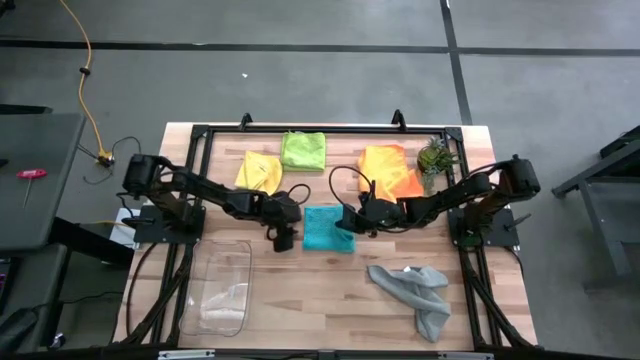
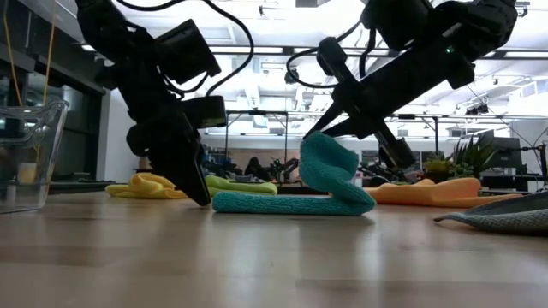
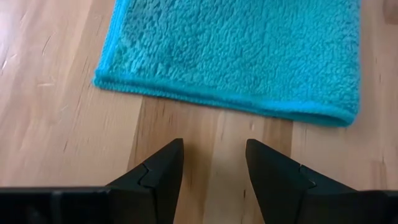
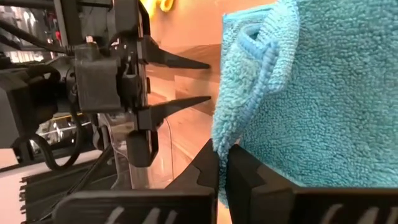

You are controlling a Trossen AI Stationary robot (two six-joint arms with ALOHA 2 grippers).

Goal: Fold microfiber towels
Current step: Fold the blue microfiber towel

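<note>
**Teal towel half lifted, right claw pinching its edge**

The teal towel (image 1: 322, 229) lies in the middle of the table (image 1: 330, 300), between the two arms. The right gripper (image 4: 222, 163) has its fingers pressed together on the towel's right edge and holds that edge up off the wood, so the cloth curls over itself while the rest lies flat.

The left gripper (image 3: 211, 163) sits low at the towel's left side, fingertips down near the wood, fingers apart with nothing between them; it is just beside the cloth, not touching it.

Behind them, toward the far edge, lie the yellow towel (image 1: 259, 171) on the left, the lime towel (image 1: 303, 150) just right of it, and the orange towel (image 1: 389, 170) farther right, partly under the right arm. A small plant (image 1: 436, 156) stands just beside the orange one.

On the near side, a clear tray (image 1: 220, 288) sits left and the grey towel (image 1: 415, 294) lies crumpled on the right, both well apart from the teal one.
</note>
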